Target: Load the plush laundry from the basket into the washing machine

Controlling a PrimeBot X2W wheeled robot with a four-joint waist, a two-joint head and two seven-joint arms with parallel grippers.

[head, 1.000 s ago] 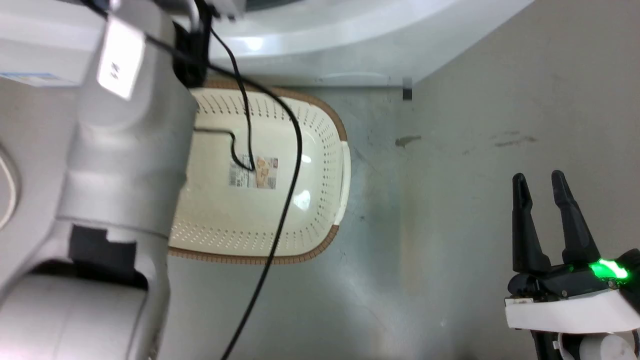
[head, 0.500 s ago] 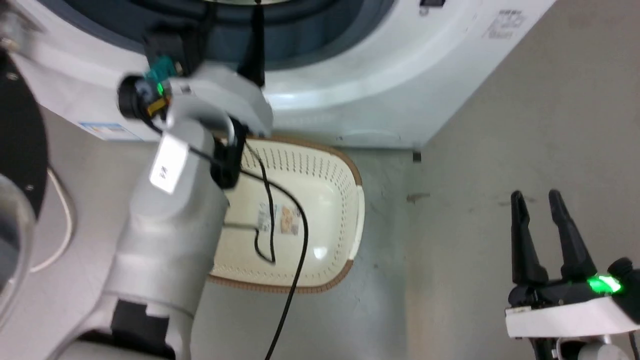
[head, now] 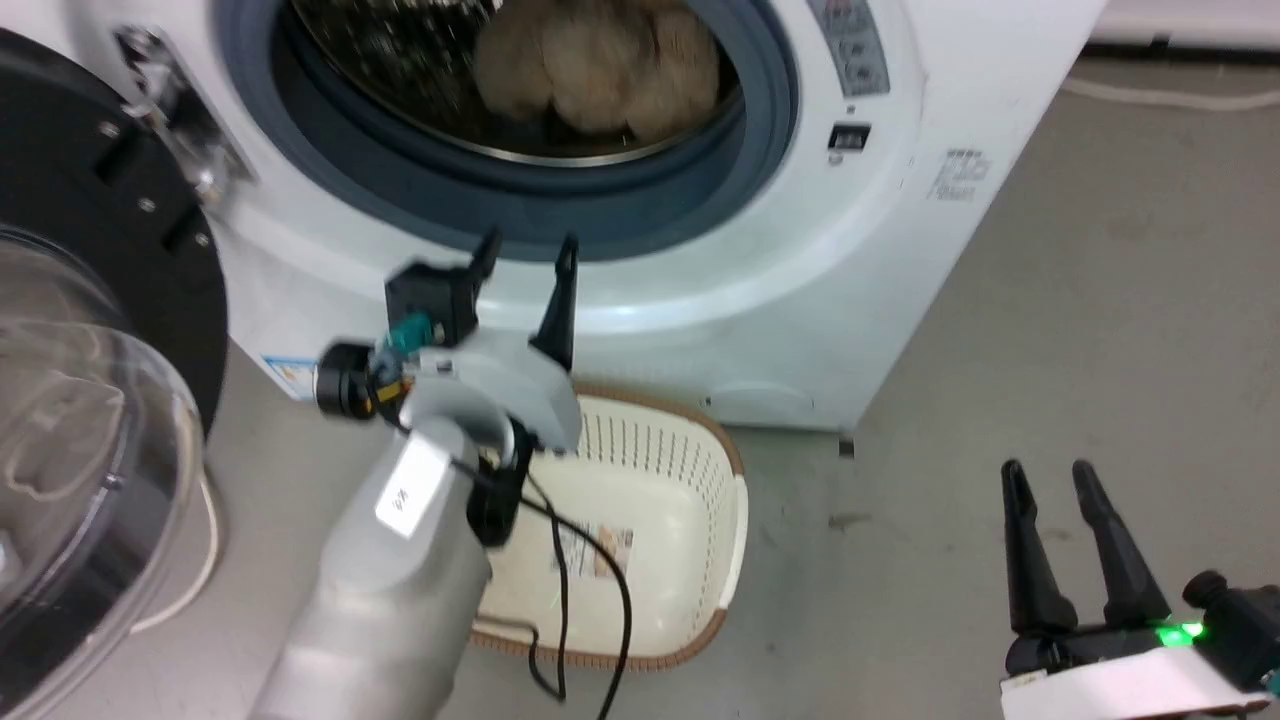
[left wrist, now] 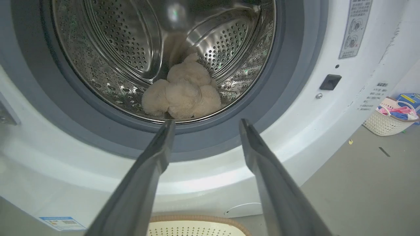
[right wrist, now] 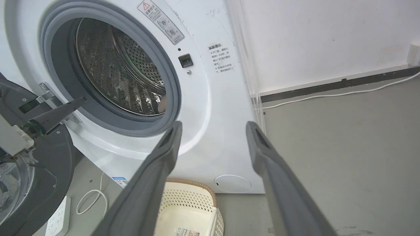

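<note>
A: Left pincer (left wrist: 206, 122)?
B: Spread, nothing between the fingers. Held out in front of the washing machine (head: 800, 300), tips pointing at the lower edge of its grey door seal (head: 640, 215), not touching it.
A: Right pincer (head: 1047, 470)?
B: Also spread, and empty. Well off to the machine's right side, over the floor, fingers aimed toward the machine front.
A: The plush laundry (left wrist: 183, 95)?
B: Inside the machine, on the bottom of the steel drum (left wrist: 115, 49), near the front lip. Beige lobes bunched together.
A: The basket (head: 660, 450)?
B: On the floor, just at the foot of the machine, below the opening. A barcode label (head: 595, 550) shows on its bare bottom. The left arm hangs over its left part. A black cable (head: 562, 610) from that arm loops across it.
A: Door (head: 60, 300)?
B: Swung wide open to the machine's left, black rim and clear dome.
A: Anything else?
B: A small pale basket of coloured things (left wrist: 387, 121) on the floor, well past the machine's right side.
</note>
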